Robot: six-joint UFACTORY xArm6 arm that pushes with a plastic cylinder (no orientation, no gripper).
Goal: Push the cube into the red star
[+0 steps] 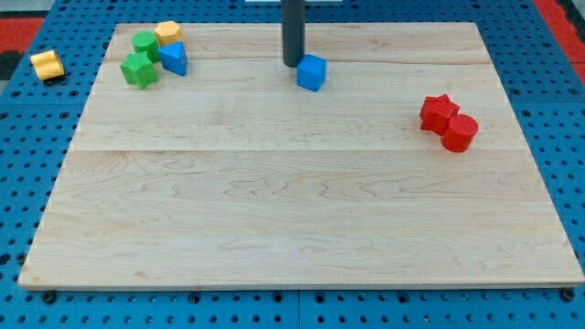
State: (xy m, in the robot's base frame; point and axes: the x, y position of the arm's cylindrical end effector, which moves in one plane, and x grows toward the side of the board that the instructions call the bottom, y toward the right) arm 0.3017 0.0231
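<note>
The blue cube (312, 72) lies near the view's top centre of the wooden board. My tip (292, 64) stands just to the cube's left, touching or nearly touching its upper left side. The red star (438, 111) lies at the view's right, with a red cylinder (460, 132) touching its lower right side. The cube is far left of the star.
At the view's top left is a cluster: a green cylinder (144, 43), a green star (139, 69), a yellow block (167, 34) and a blue triangular block (174, 58). A yellow block (46, 65) lies off the board (292, 228) on the blue pegboard.
</note>
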